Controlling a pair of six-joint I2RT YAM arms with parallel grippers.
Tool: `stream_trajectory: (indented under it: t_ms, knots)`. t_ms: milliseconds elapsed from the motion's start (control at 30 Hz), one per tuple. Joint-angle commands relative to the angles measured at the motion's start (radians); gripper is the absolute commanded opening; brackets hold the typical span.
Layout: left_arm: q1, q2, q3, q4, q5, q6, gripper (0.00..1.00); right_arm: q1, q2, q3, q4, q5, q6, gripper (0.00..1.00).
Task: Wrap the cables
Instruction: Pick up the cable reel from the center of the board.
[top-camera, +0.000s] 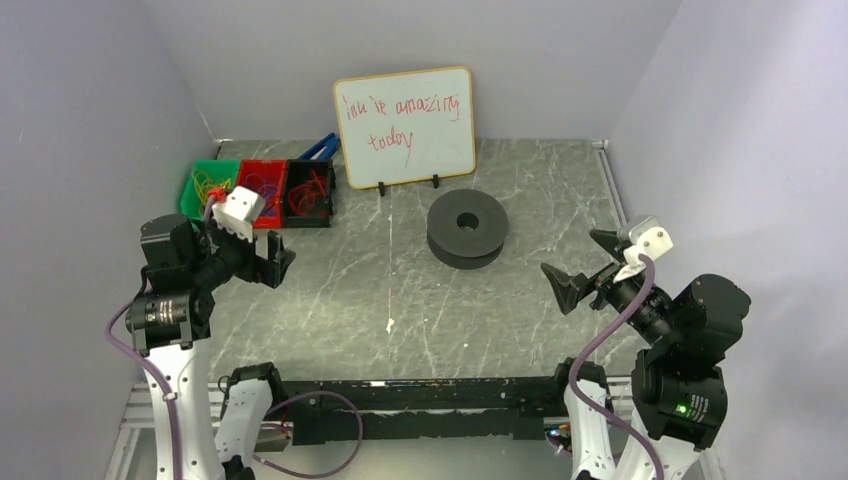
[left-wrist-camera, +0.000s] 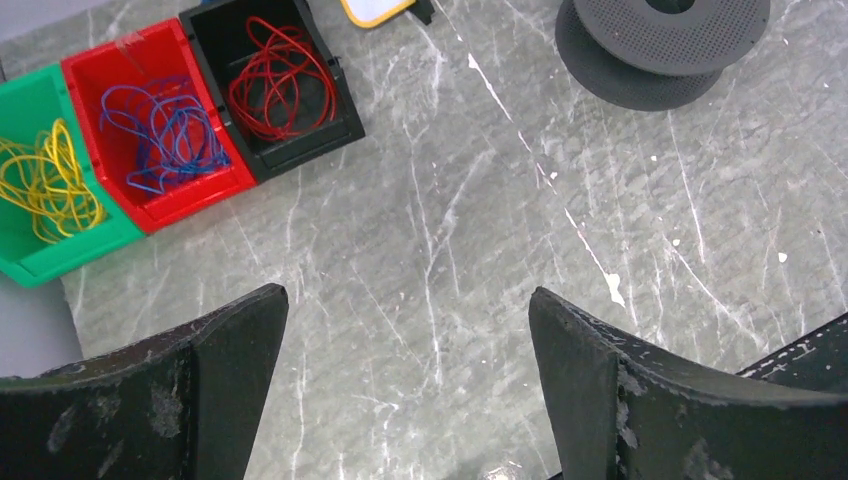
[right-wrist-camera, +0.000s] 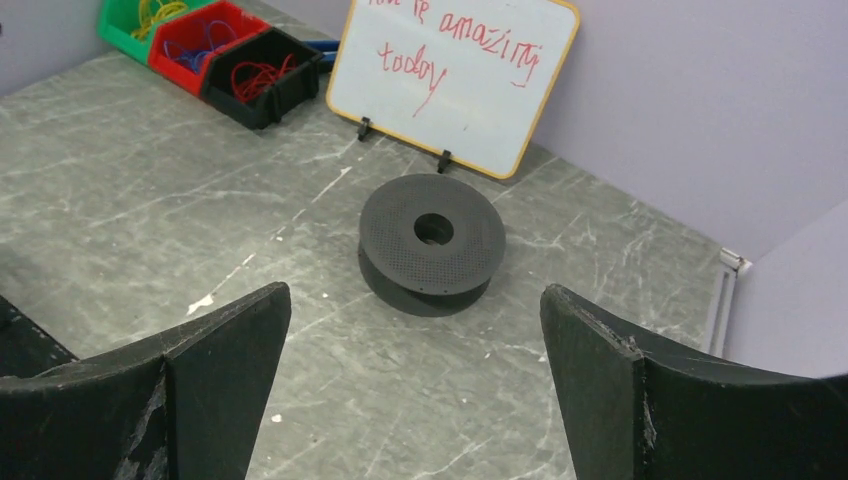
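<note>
Both your tools hung released and empty: the left gripper (top-camera: 272, 262) sat at about nine o'clock on the overhead view and the right gripper (top-camera: 582, 262) at about three, and neither touched anything. The red wire (left-wrist-camera: 280, 90) lay as a loose tangle inside the black bin (left-wrist-camera: 305, 150) at ten o'clock, just beyond your left gripper and well apart from the spool (top-camera: 467, 228). The spool lay flat near one o'clock. Your main risk was the wire itself. It was so thin that broad fingers could close past it, or hook one loop and drag the whole knot out, perhaps lifting the bin with it. The bin's walls left little room, so a steep approach could have jammed a finger on the rim. The red bin (left-wrist-camera: 190, 195) with blue wire (left-wrist-camera: 165, 130) stood touching it at its nine o'clock side, so a small drift could have caught the wrong strand. The spool looked unfixed and could have slid under any pull, toward the whiteboard (top-camera: 405, 125) standing at twelve.
</note>
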Motion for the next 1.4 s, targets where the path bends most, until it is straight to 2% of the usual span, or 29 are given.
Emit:
stream_trajectory:
  t_ms: [0,133,267,400,667,900,1067,1367]
  knots:
    - [0.01,-0.01,-0.022,0.037,0.036,-0.024,0.96,-0.004,0.021,0.04,0.031,-0.014,0.097,0.99]
    - [0.014,-0.011,-0.046,0.051,0.051,-0.025,0.96,-0.004,0.03,0.039,0.058,-0.007,0.081,0.99]
    - [0.015,-0.017,-0.061,0.056,0.052,-0.024,0.96,-0.003,0.033,-0.004,0.066,-0.074,-0.032,0.99]
    - [0.016,-0.02,-0.076,0.059,0.058,-0.012,0.96,-0.004,0.037,-0.041,0.111,-0.093,-0.042,0.99]
    - [0.017,-0.009,-0.088,0.054,0.101,0.014,0.96,-0.003,0.09,-0.122,0.265,-0.128,0.087,0.99]
    - [0.024,-0.004,-0.11,0.065,0.117,0.018,0.96,-0.003,0.241,-0.125,0.357,-0.144,0.21,0.99]
    - [0.027,0.006,-0.113,0.065,0.136,0.022,0.96,0.008,0.35,-0.133,0.438,-0.092,0.274,0.99]
    - [0.035,0.02,-0.126,0.07,0.158,0.026,0.96,0.098,0.506,-0.159,0.509,0.027,0.338,0.99]
